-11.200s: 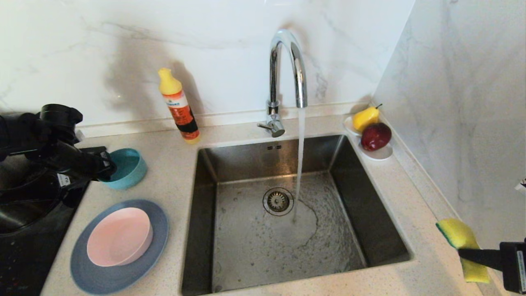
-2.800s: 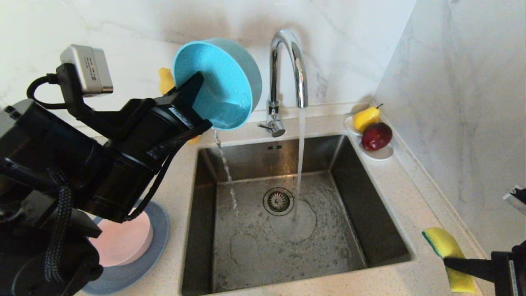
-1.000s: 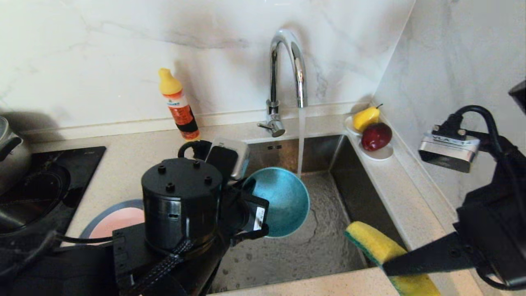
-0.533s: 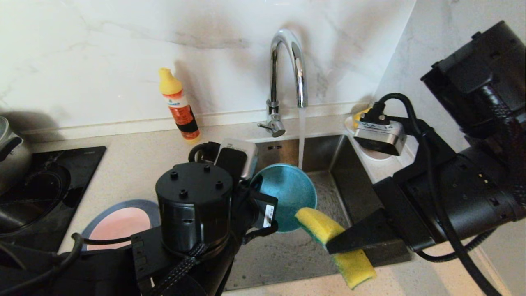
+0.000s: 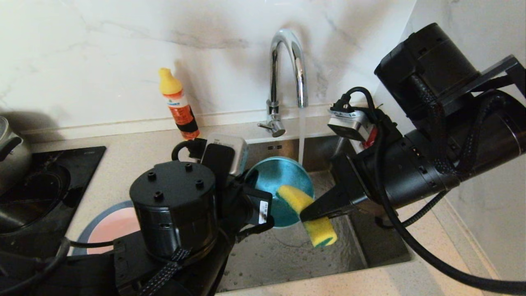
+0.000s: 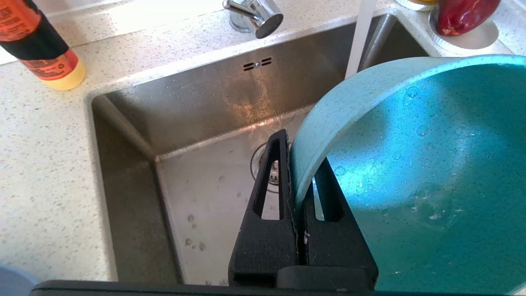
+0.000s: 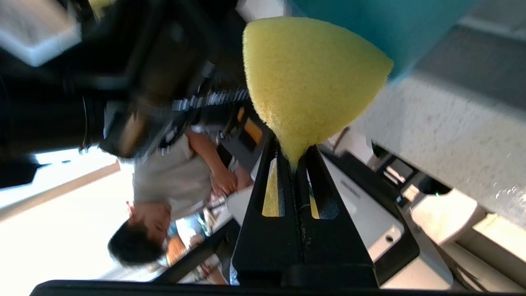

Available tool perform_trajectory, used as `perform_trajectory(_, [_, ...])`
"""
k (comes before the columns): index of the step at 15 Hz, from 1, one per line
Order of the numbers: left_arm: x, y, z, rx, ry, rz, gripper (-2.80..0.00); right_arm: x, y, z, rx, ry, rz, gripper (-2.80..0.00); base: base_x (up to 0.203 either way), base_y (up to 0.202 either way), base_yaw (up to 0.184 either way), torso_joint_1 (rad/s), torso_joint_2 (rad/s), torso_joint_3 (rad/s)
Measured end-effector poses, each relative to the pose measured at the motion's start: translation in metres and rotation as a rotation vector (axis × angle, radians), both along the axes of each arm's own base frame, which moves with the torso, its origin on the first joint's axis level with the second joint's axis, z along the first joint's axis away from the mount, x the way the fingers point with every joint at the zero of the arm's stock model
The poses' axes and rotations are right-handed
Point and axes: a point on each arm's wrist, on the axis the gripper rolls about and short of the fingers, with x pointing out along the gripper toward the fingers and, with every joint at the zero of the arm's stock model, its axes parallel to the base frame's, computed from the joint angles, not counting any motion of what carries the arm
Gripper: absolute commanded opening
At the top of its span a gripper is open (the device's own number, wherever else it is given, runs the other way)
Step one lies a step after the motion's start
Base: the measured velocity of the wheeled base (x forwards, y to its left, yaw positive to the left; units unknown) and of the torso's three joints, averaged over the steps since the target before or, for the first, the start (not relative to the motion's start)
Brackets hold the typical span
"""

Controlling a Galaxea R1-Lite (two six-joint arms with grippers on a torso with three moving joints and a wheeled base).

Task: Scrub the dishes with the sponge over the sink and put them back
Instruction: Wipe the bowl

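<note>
Water is running in a thin stream from the curved chrome tap point(image 5: 287, 65) into the square steel sink point(image 5: 361, 242). Over the sink, the left gripper point(image 5: 263, 213) is holding the small teal bowl point(image 5: 273, 181) tipped on its side, with the hollow facing the right arm. Its two black fingers point(image 6: 267, 197) are clamped tight on the bowl's rim, one inside and one outside, as the left wrist view shows. Droplets are sitting on the bowl's inner wall.

Coming in from the right, the right gripper point(image 5: 312, 209) is pinching the yellow sponge point(image 5: 306, 213) at its narrow middle, fingers squeezed almost together. One end of the sponge is held in front of the bowl's hollow; the other end is hanging down over the sink, showing a strip of dark green.

On the surface left of the sink, the pale pink bowl point(image 5: 111, 226) is sitting on the slate-blue plate point(image 5: 88, 230), both partly hidden behind the left arm. An orange bottle with a yellow cap point(image 5: 177, 105) is standing against the marble wall, left of the tap. At the far left, a black hob point(image 5: 49, 181) is carrying a metal pot point(image 5: 12, 156).
</note>
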Motion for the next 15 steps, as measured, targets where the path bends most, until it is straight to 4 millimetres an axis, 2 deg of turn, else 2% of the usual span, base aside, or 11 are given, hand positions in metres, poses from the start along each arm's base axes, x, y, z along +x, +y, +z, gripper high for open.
perform_trajectory(5, [-0.006, 0.007, 0.002, -0.002, -0.002, -0.007, -2.8, 0.018, -0.001, 0.005, 0.023, -0.002, -0.059, -2.8, 0.0, 0.0, 0.0, 0.0, 0.0, 0.0])
perform_trajectory(12, [-0.015, 0.004, -0.001, -0.012, -0.015, -0.038, -2.8, 0.04, -0.003, 0.011, 0.046, -0.017, -0.133, -2.8, 0.0, 0.0, 0.0, 0.0, 0.0, 0.0])
perform_trajectory(15, [-0.016, 0.005, -0.002, -0.009, -0.011, -0.039, -2.8, 0.043, -0.007, 0.015, 0.058, -0.029, -0.15, -2.8, 0.0, 0.0, 0.0, 0.0, 0.0, 0.0])
